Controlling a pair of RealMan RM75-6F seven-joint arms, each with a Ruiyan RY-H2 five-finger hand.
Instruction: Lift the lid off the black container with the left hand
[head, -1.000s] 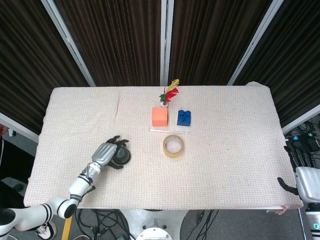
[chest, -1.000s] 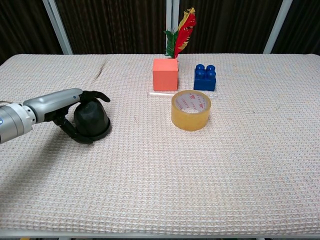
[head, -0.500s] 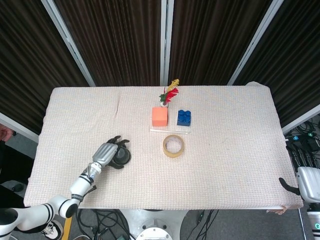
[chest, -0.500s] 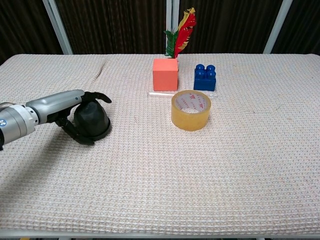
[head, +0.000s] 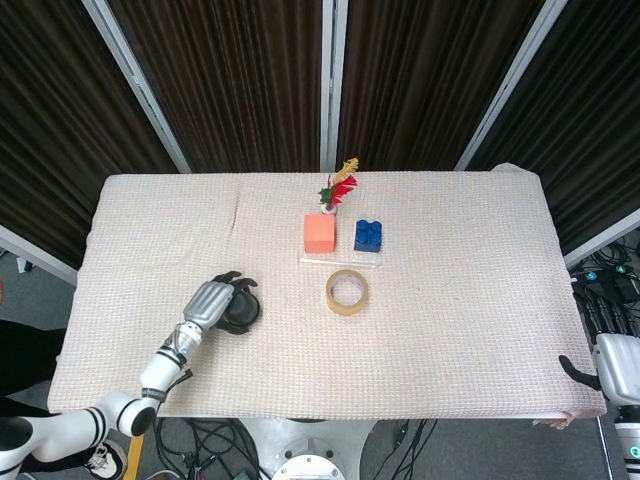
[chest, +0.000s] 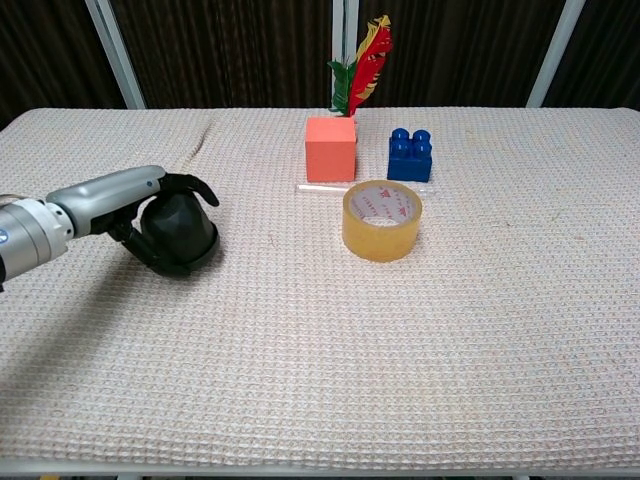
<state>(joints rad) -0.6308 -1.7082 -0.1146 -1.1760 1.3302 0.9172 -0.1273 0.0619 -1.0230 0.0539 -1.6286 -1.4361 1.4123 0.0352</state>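
One left robot hand (chest: 150, 215) clamps the black container (chest: 181, 233); tape roll (chest: 381, 220) print unreadable.

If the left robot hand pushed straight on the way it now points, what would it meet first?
The left robot hand already wraps the black container. Straight on, past that, the orange block looks like the next thing in line, though depth is hard to judge.

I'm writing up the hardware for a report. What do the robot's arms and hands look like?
The left hand has a silver-grey back and black fingers, on a white, segmented arm with dark joint bands. The right hand shows at the frame edge as white casing with a black finger.
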